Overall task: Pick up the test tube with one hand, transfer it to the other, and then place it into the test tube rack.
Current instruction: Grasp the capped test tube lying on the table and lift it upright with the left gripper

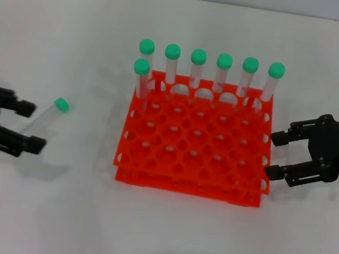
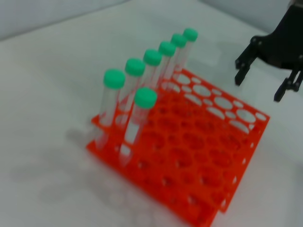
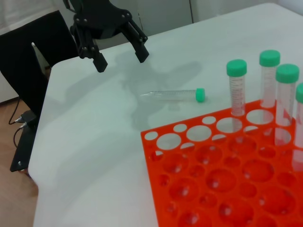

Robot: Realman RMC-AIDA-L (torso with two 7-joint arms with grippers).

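Head view layout: the test tube rack [image 1: 196,141] stands at the middle of the white table [image 1: 151,240], with one gripper on either side of it.
Test tube rack: orange-red, two tiers, square grid of round holes; seven green-capped tubes [image 1: 197,67] stand upright in it, six along the far row and one in the next row at the left corner.
Test tube: the test tube [image 1: 47,114] lies flat on the table to the left of the rack, well apart from it, green cap pointing toward the rack side and away from the robot.
Left gripper: the left gripper [image 1: 28,124] is held well above the table at the left edge of the head view, fingers spread, nothing between them; its fingertips are near the clear end of the lying tube, not touching it.
Right gripper: the right gripper [image 1: 279,157], bearing a small white label, is just beside the rack's right edge, fingers apart and empty, pointing toward the rack.
Right wrist view: the lying tube [image 3: 173,95] rests between the rack corner [image 3: 151,137] and the left gripper [image 3: 119,54], clear of both.
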